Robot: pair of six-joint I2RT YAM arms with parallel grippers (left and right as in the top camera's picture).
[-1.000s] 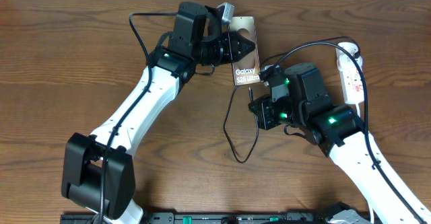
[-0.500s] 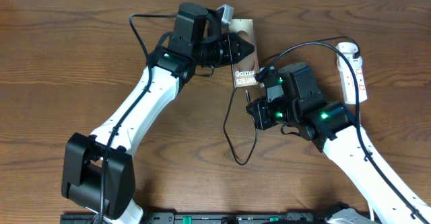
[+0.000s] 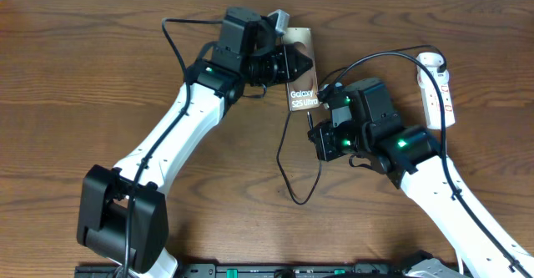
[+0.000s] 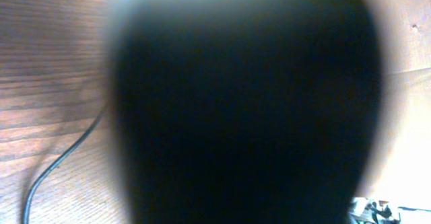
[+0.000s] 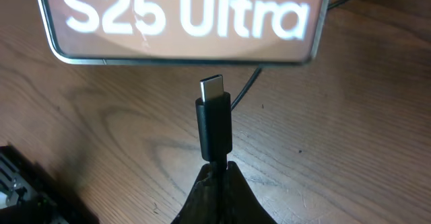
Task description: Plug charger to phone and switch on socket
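Observation:
The phone (image 3: 304, 90) is held above the wooden table, its lettered end toward my right arm. My left gripper (image 3: 301, 62) is shut on the phone's upper part, and a dark blur fills the left wrist view. My right gripper (image 5: 217, 173) is shut on the charger (image 5: 214, 120). The connector's metal tip points at the phone's bottom edge (image 5: 182, 57), a short gap away. From above, the right gripper (image 3: 312, 126) sits just below the phone. The charger's cable (image 3: 284, 165) loops down over the table. The socket (image 3: 437, 94) lies at the far right, untouched.
A black arm cable (image 3: 392, 55) arcs from my right arm toward the socket's top end. A thin cable (image 4: 50, 173) crosses the wood at the left wrist view's lower left. The arm bases (image 3: 121, 219) stand at the front edge.
My right arm moved only slightly with the charger. My left gripper and the phone shifted slightly and the phone now lies a little straighter.

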